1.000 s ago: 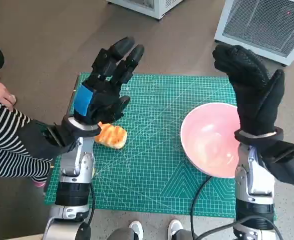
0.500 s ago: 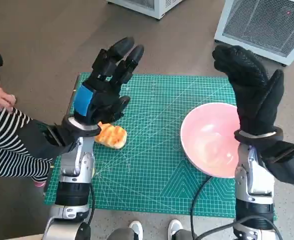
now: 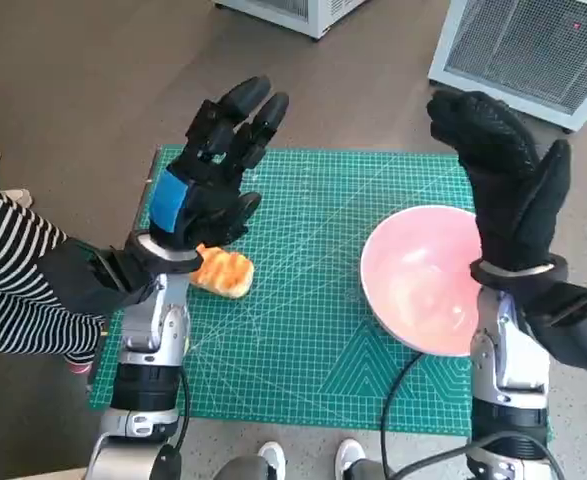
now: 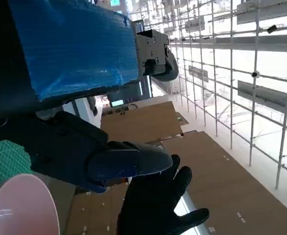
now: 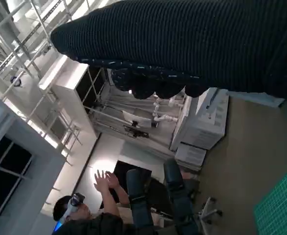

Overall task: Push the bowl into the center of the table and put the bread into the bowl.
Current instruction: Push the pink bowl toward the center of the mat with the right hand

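Both hands raised above table, palms empty.
Left hand (image 3: pixel 209 180): fingers spread, released, above mat's left part.
Right hand (image 3: pixel 508 190): fingers extended, nothing grasped, over mat's right edge.
Bowl (image 3: pixel 423 280): pink, upright, at right edge of green mat (image 3: pixel 303 330), off centre.
Bread (image 3: pixel 223 271): on mat near left edge, partly under left wrist, well apart from bowl.
Person in striped sleeve (image 3: pixel 8 290) beside left edge.

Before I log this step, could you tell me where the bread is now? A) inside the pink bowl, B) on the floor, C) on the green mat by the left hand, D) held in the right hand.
C: the bread lies on the green mat, partly under the raised left hand, apart from the pink bowl.
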`<state>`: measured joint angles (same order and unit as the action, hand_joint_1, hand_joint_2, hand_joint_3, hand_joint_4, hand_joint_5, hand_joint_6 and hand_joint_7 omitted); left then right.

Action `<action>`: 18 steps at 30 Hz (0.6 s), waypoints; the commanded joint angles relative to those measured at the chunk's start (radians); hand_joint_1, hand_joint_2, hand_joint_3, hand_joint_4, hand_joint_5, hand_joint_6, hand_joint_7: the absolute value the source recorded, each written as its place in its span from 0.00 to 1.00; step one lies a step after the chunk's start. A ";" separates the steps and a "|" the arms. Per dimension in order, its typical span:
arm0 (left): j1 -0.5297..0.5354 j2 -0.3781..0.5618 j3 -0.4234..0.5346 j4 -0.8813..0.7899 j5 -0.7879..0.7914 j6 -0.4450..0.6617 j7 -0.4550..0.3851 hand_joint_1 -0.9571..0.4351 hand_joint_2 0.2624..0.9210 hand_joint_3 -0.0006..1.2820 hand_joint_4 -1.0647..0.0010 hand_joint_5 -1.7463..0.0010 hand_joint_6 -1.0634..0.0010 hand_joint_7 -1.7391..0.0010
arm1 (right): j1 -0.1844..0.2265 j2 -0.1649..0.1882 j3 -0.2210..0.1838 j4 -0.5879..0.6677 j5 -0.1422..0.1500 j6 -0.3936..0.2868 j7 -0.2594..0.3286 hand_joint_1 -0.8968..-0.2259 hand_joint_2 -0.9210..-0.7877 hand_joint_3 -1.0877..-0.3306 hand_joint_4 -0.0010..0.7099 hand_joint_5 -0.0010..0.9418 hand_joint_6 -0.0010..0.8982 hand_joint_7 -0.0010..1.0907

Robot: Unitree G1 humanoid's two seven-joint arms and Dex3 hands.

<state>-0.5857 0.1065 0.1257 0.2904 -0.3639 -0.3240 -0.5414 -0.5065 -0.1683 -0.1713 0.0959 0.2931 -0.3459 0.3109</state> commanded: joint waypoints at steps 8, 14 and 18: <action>-0.009 0.006 0.015 0.000 -0.026 0.004 -0.017 0.26 1.00 0.33 0.87 0.97 1.00 0.69 | 0.137 -0.082 -0.159 0.044 -0.013 -0.074 -0.055 0.34 0.00 0.50 0.16 0.02 0.03 0.42; -0.009 0.007 0.015 0.000 -0.027 0.004 -0.018 0.26 1.00 0.33 0.88 0.97 1.00 0.69 | 0.138 -0.087 -0.153 0.050 -0.012 -0.083 -0.063 0.35 0.00 0.49 0.15 0.02 0.02 0.43; -0.008 0.008 0.022 0.009 -0.042 0.009 -0.025 0.26 1.00 0.32 0.87 0.97 1.00 0.69 | 0.191 -0.134 -0.291 0.270 -0.005 -0.193 -0.116 0.36 0.00 0.44 0.15 0.01 0.01 0.41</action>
<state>-0.5885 0.1047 0.1331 0.2935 -0.3903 -0.3209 -0.5615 -0.3754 -0.2753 -0.3808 0.2229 0.2887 -0.4976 0.2355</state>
